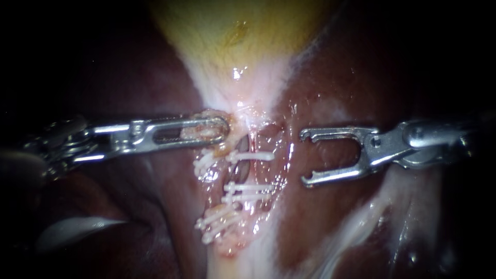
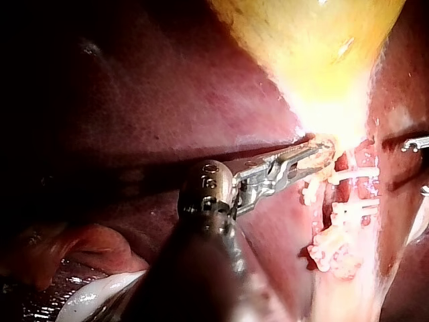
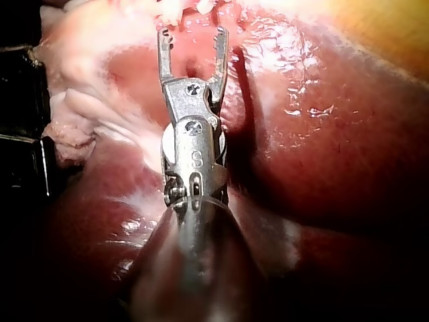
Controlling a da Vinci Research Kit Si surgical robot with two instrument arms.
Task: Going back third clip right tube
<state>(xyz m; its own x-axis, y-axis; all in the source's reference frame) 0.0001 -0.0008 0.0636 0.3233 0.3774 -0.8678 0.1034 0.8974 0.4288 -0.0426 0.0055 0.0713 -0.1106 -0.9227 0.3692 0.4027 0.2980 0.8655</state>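
Two tubes run down from the neck of the yellow gallbladder [image 1: 232, 31], and several white clips cross them. Three of these clips [image 1: 254, 156] [image 1: 249, 188] [image 1: 247, 197] sit on the right tube [image 1: 257, 173]. My right instrument [image 1: 305, 157] stands to the right of those clips, apart from them, its jaws open and empty. In the right wrist view the right instrument [image 3: 193, 33] has its open jaws just short of the clips. My left instrument [image 1: 222, 128] is shut on pale tissue at the gallbladder neck; the left wrist view shows the left instrument [image 2: 315, 155] holding it beside the clips [image 2: 355, 176].
Dark red liver [image 1: 361, 77] surrounds the tubes on both sides. A pale glossy object [image 1: 77, 230] lies under the left instrument's shaft at the lower left. Fatty white tissue [image 1: 372, 217] runs below the right instrument.
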